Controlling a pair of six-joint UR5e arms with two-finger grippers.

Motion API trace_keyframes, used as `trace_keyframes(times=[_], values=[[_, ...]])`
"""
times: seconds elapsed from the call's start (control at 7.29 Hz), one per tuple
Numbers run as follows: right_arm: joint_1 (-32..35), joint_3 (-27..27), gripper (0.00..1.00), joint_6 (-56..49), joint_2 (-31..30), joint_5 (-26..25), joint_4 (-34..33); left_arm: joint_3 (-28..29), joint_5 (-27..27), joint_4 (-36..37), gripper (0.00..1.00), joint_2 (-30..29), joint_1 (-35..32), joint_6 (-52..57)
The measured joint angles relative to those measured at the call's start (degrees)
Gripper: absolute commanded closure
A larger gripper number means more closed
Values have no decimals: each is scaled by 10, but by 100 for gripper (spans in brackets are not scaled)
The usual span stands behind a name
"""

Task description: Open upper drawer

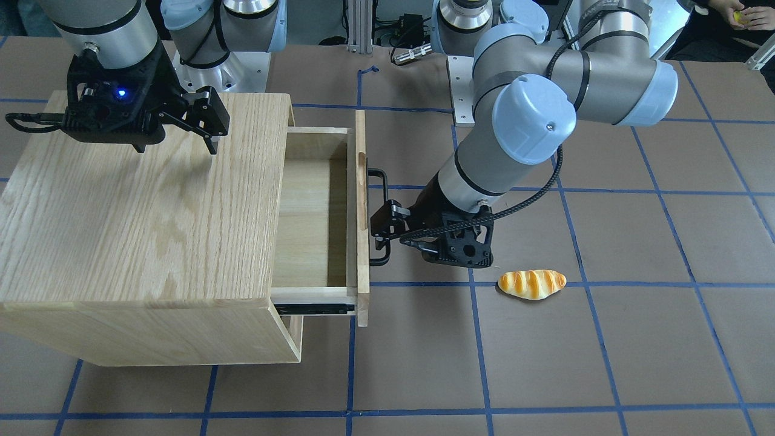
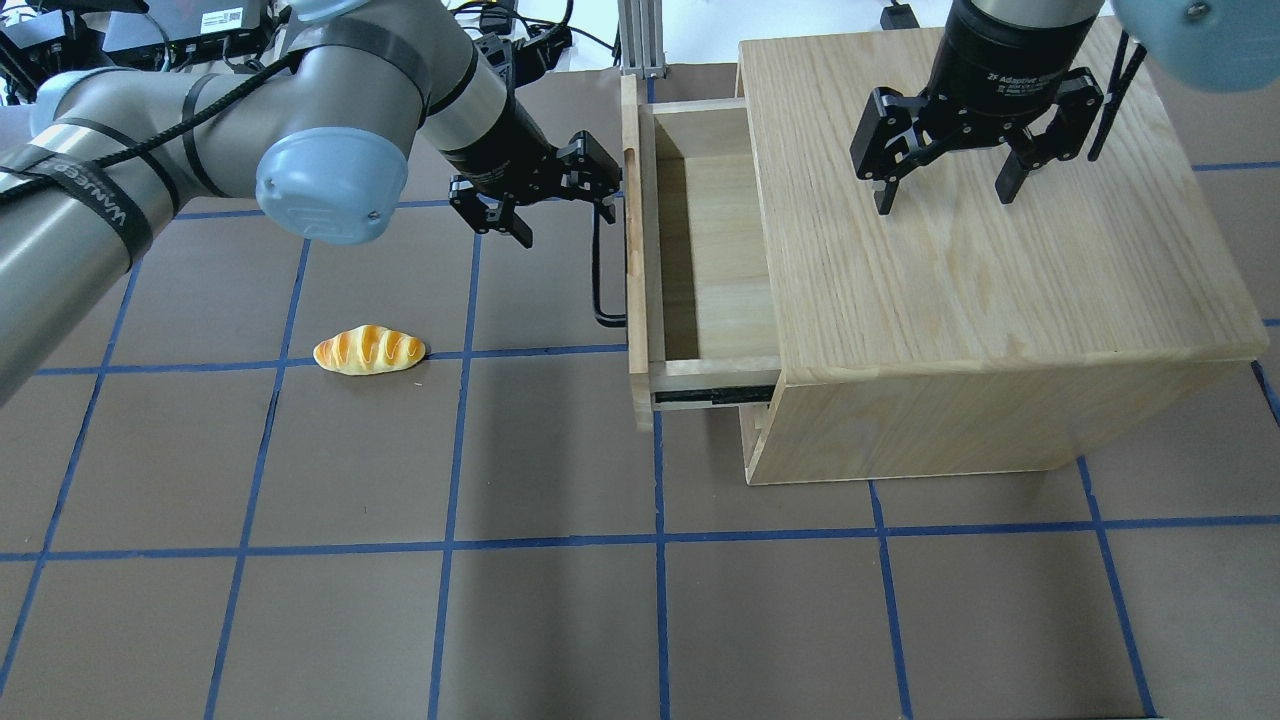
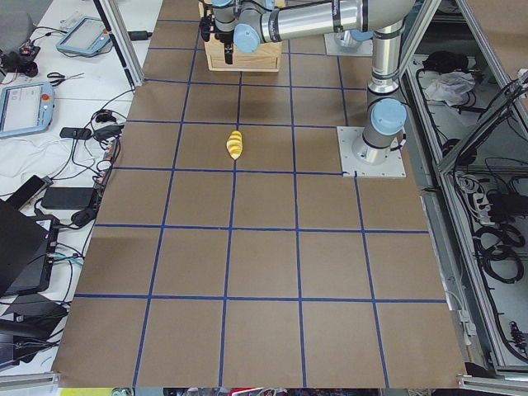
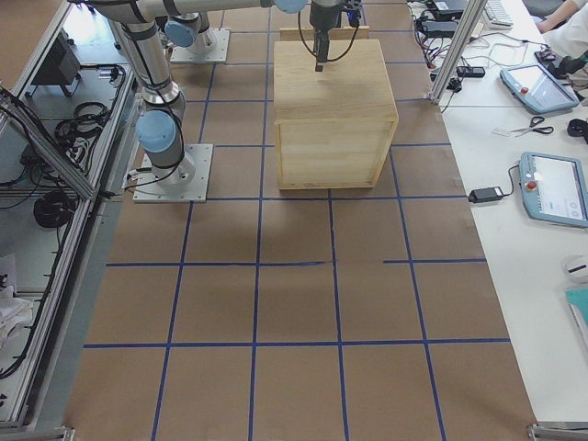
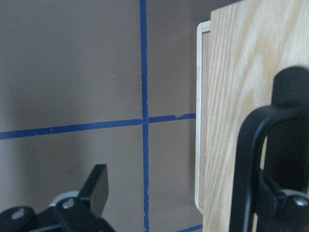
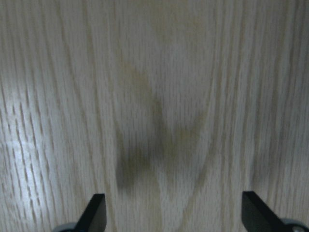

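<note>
Brown tabletop (image 2: 550, 620), pale-wood upper drawer (image 2: 725, 290) out; left hand (image 2: 566, 222) at black bar handle (image 2: 597, 270), right hand (image 2: 945, 200) over cabinet (image 2: 1000, 300), both spread empty

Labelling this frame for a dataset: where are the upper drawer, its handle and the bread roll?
upper drawer (image 2: 715, 270), overhead view, inside floor.
handle (image 2: 596, 265), overhead view, mid bar.
bread roll (image 2: 370, 350), overhead view, top crust.

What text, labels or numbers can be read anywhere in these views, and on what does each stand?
"2F Adaptive": white print on the black body of the right gripper, overhead view; the smaller line under it is too small to read.
White letters on the black strap round the left arm: too blurred to read.
Sticker on the gear at top left: too small to read.
Cabinet, drawer, bread roll: no text.
</note>
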Motion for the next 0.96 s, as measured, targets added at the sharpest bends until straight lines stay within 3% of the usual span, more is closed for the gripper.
trace_keyframes(times=[0.55,0.96], values=[[0,0,0,0,0,0,0,4,45,-41,0,26,67,17],[0,0,0,0,0,0,0,32,66,-94,0,74,71,12]])
